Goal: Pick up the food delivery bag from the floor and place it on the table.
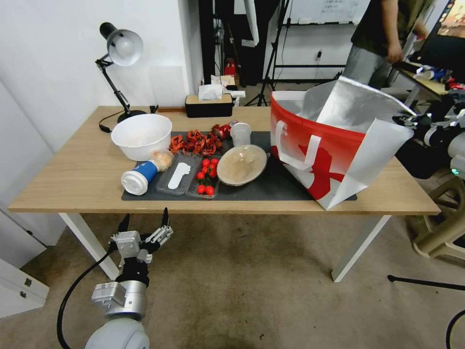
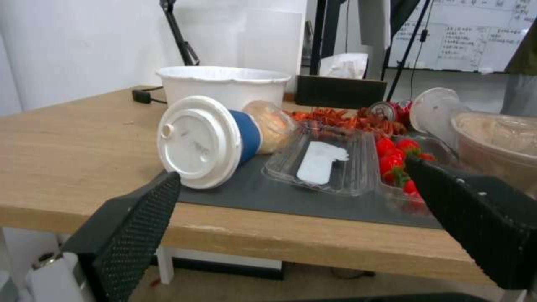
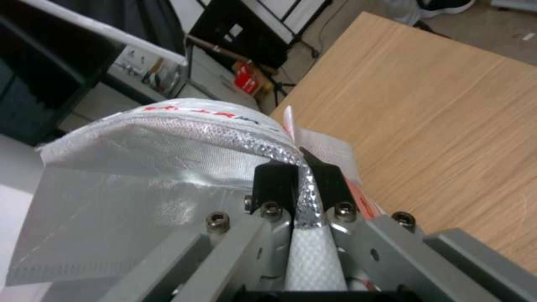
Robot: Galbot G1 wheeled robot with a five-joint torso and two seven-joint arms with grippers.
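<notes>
The large boxy red-and-white food delivery bag [image 1: 334,145], with its white strap handles and crinkly silver foil lining, stands at the right of the head view on the rectangular light-wood table [image 1: 72,179], its base partly on the dark grey mat [image 1: 276,186] and near the table's front right edge; no part of it appears to touch the worn beige-brown floor [image 1: 252,281] in the lower half of the frame. You will find the right gripper [image 3: 302,172] in the centre of the right wrist view, its two black jaws closed on the foil-lined upper edge of the bag, the pinched fold running down between them. The left gripper [image 1: 145,224] sits at the lower left of the head view, below the table's front edge, jaws spread apart and holding nothing; in the left wrist view its black textured fingers [image 2: 140,226] frame a toppled blue paper cup with a white lid [image 2: 207,140], and the arm appears idle. Other items on the table, left of the bag, include a white bowl [image 1: 141,135], clear plastic trays with red tomatoes [image 1: 206,177] and a black desk lamp [image 1: 121,48]. Judged from this arrangement, the lift is done and the bag is set on the table; what is left for you is the release of the right gripper and its withdrawal, and you should check that the bag stands unsupported so close to the edge.
</notes>
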